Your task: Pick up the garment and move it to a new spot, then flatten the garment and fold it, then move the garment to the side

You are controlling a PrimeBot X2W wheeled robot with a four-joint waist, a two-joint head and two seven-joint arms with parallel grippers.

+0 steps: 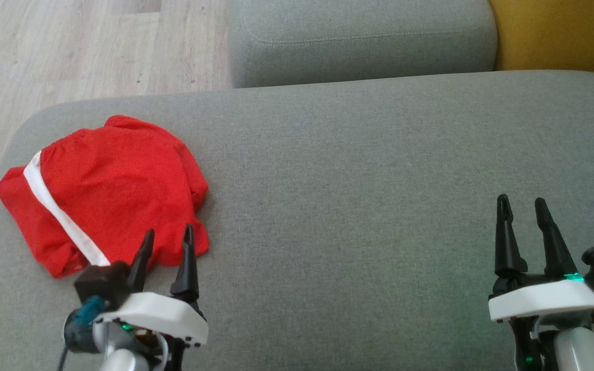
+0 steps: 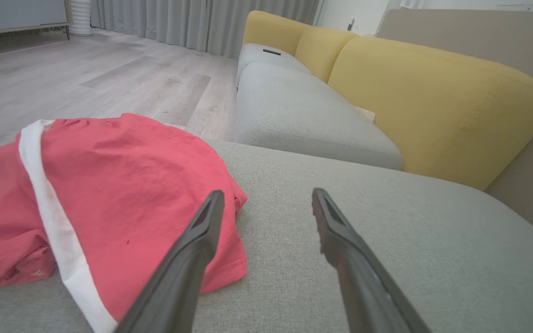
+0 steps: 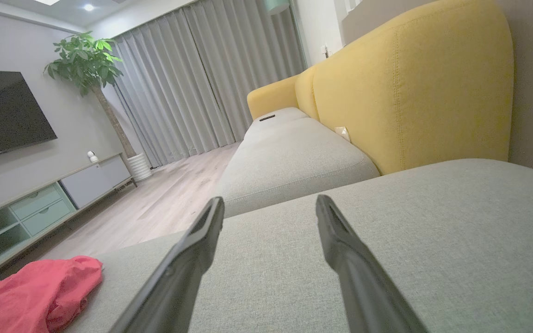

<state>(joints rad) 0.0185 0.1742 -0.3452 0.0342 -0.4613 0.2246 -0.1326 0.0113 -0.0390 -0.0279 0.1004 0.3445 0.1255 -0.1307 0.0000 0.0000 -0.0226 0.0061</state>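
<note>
The left gripper (image 1: 168, 230) is spread and empty, tips over the near hem of the red garment (image 1: 106, 190), which lies bunched by the left edge of the grey sofa seat (image 1: 353, 206). The right gripper (image 1: 522, 200) is spread, empty and well apart. Risk: a shallow pinch slips or drags cloth off that edge.

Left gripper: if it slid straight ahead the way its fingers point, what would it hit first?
Probably the red garment: the left gripper points at its near edge, though its height above the grey cushion is unclear.

Soft even daylight, faint shadows, wide-angle stretch at wrist-view edges.
</note>
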